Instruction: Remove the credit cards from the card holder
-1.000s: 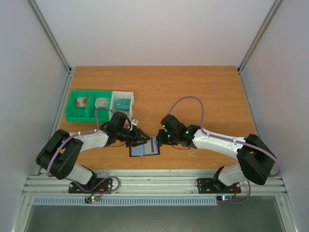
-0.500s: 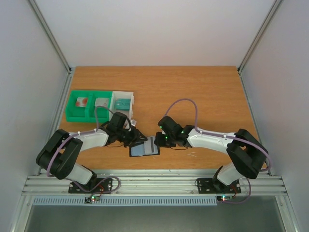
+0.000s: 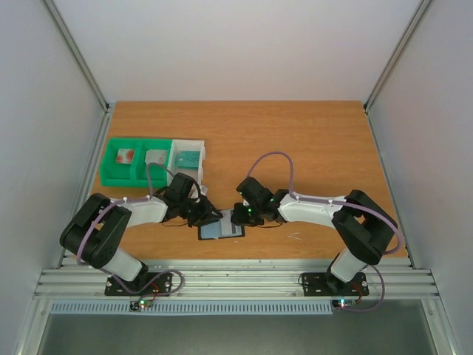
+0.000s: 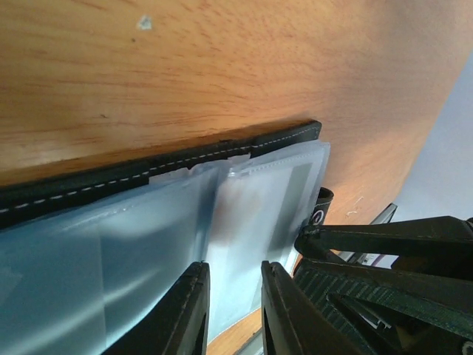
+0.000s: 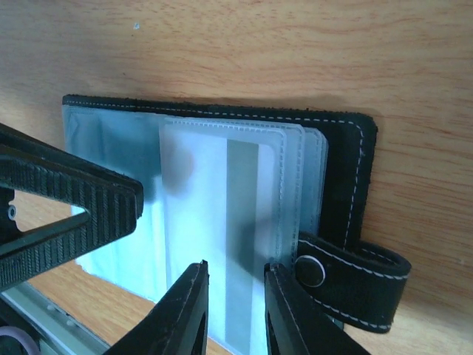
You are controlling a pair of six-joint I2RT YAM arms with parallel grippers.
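Note:
The black card holder (image 3: 222, 228) lies open on the table near the front edge, its clear grey-blue pockets (image 4: 251, 207) facing up. A whitish card with a grey stripe (image 5: 238, 214) sits inside the top pocket. The clasp tab (image 5: 353, 276) sticks out at the holder's right edge. My left gripper (image 3: 210, 216) hovers low over the holder's left part, its jaws a little apart over a pocket (image 4: 233, 292). My right gripper (image 3: 239, 217) is over the right part, its jaws a little apart across the striped card (image 5: 236, 275). Neither holds anything.
A green tray (image 3: 123, 171) and a joined white tray (image 3: 176, 151) stand at the back left; the white one holds a teal-green card (image 3: 188, 157). The two grippers nearly touch over the holder. The table's front edge (image 3: 244, 259) is just in front of it.
My right arm has swung left, bringing its gripper a little lower over the holder's right part. The left gripper has barely moved.

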